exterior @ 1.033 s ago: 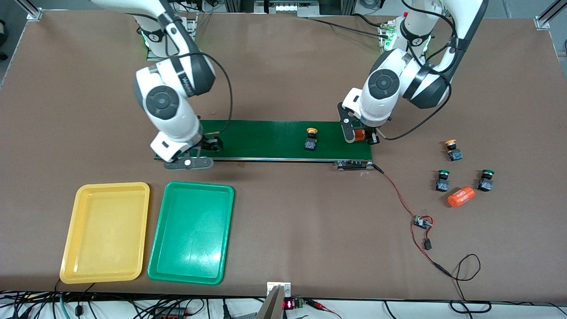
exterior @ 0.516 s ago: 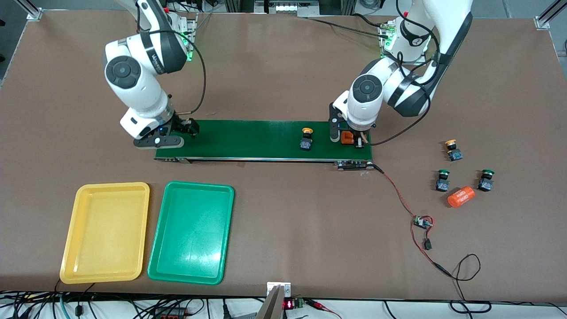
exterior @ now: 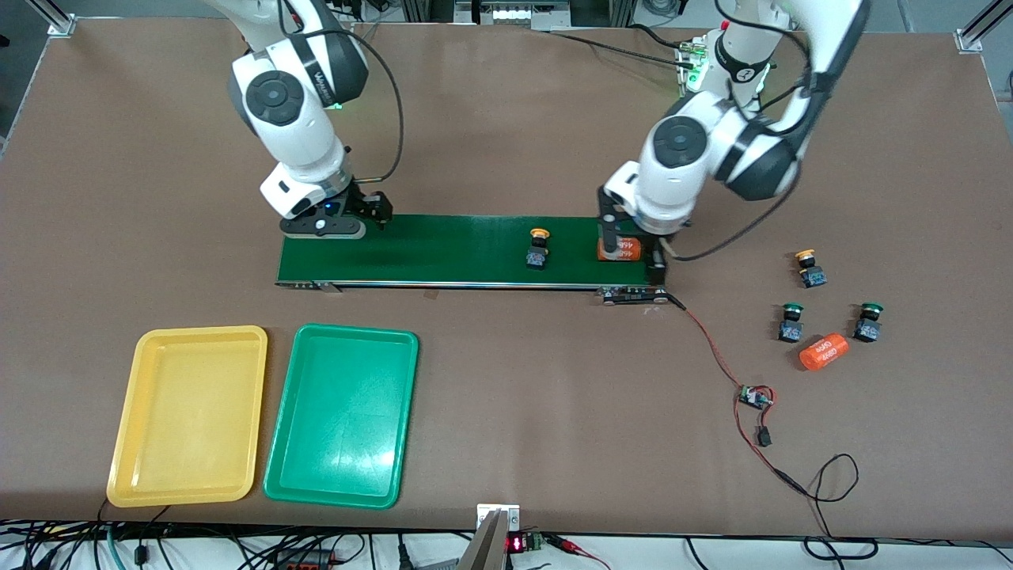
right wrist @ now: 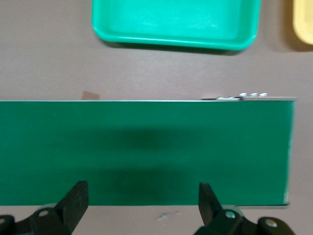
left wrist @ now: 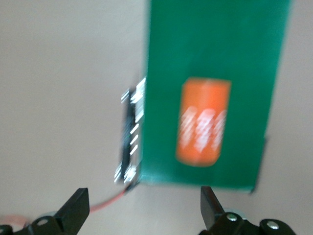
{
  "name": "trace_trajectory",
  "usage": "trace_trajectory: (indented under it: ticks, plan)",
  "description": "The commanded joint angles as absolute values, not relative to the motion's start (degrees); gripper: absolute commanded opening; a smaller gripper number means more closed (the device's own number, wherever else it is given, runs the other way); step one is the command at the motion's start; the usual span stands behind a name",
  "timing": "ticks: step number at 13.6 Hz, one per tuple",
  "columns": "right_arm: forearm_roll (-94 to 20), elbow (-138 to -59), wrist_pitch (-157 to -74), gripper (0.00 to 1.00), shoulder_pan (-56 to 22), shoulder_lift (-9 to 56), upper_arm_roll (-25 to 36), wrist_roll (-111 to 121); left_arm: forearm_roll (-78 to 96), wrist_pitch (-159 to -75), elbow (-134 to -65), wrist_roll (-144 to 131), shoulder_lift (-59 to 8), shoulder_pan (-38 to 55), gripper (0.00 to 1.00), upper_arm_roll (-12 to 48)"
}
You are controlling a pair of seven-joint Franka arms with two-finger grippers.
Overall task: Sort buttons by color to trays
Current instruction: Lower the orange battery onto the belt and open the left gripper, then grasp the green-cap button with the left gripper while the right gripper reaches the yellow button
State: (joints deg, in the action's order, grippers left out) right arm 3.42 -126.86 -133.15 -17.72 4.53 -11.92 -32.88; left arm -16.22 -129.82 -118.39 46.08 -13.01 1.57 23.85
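The left pincer [left wrist: 142, 196] hangs spread over an orange cylinder [left wrist: 203, 121] lying loose on the belt [exterior: 443, 249]. The left wrist view alone shows nothing touching it. One yellow button [exterior: 538, 248] sits on the belt, and three other buttons [exterior: 790, 321] sit on the tabletop at its four o'clock. The right pincer [right wrist: 142, 193], also spread, waits over the belt's nine-o'clock end, probably to catch arrivals near the empty yellow tray [exterior: 198, 331] and green tray [exterior: 356, 330].

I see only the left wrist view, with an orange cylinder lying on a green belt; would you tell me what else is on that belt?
Observer: One yellow-capped push-button switch stands on the long dark-green conveyor belt, beside the orange cylinder, toward the right arm's end.
Operator: Where is the right gripper?
Observer: The right gripper is open over the belt's end at the right arm's side, holding nothing.
Operator: And the other buttons?
Observer: The second yellow-capped button and two green-capped buttons sit on the table toward the left arm's end.
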Motion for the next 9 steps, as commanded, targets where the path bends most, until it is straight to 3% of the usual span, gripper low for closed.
trace_trajectory:
  ticks: [1,5,9]
  plan:
    - [3.3,-127.4,-135.3,1.0,-17.0,5.8,-13.0,-34.5,-16.4,-128.8,-119.6,46.9,-12.5,-7.2,1.0,23.2]
    - [3.3,-126.7,-135.4,1.0,-17.3,6.6,-13.0,-34.4,-13.5,-125.2,-119.8,43.3,-14.6,-17.5,1.0,22.7]
    - [3.3,-126.5,-135.4,1.0,-17.2,6.7,-13.0,-34.4,-10.2,-125.7,-119.3,30.5,-16.6,-21.7,1.0,22.7]
